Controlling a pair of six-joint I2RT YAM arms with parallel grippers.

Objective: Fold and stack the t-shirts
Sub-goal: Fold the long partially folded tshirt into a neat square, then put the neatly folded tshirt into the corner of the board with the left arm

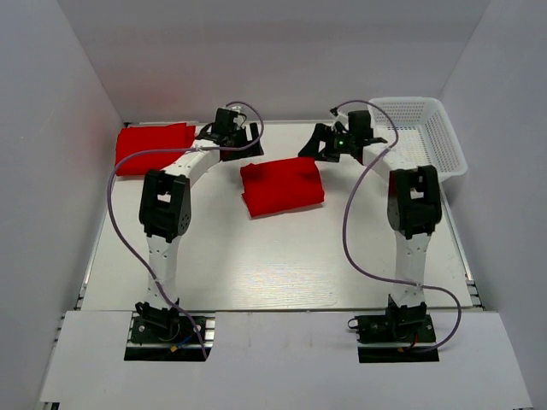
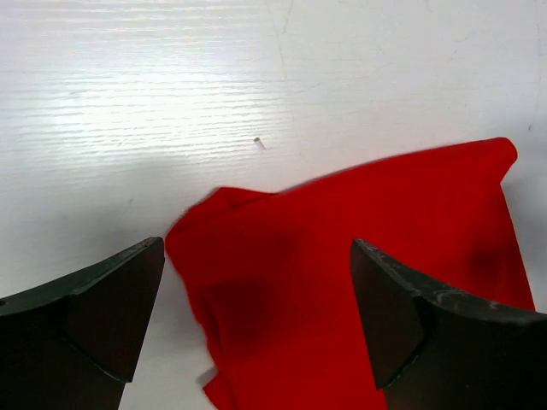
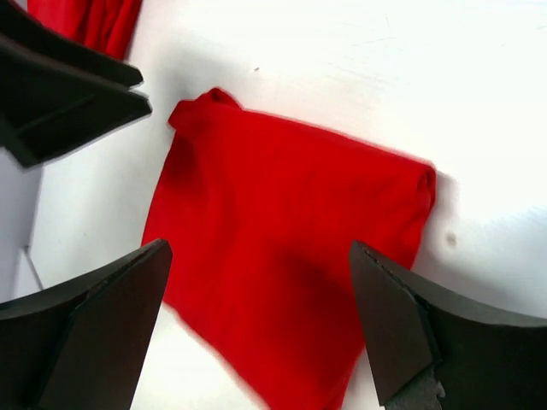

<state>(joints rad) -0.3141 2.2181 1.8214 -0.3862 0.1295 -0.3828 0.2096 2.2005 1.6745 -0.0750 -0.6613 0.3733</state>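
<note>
While both grippers hang open and empty, two red shirts lie folded on the table (image 1: 256, 265).
Centre shirt (image 1: 282, 188) has left gripper (image 1: 244, 141) at its eleven o'clock, right gripper (image 1: 319, 145) at one; other shirt (image 1: 154, 147) at ten o'clock, one basket (image 1: 427, 128) at two.

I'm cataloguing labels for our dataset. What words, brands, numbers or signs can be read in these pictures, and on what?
None can be read in any view.
The middle t-shirt and the far-left t-shirt are plain red, without print.
The white basket and the table carry no legible marking.
</note>
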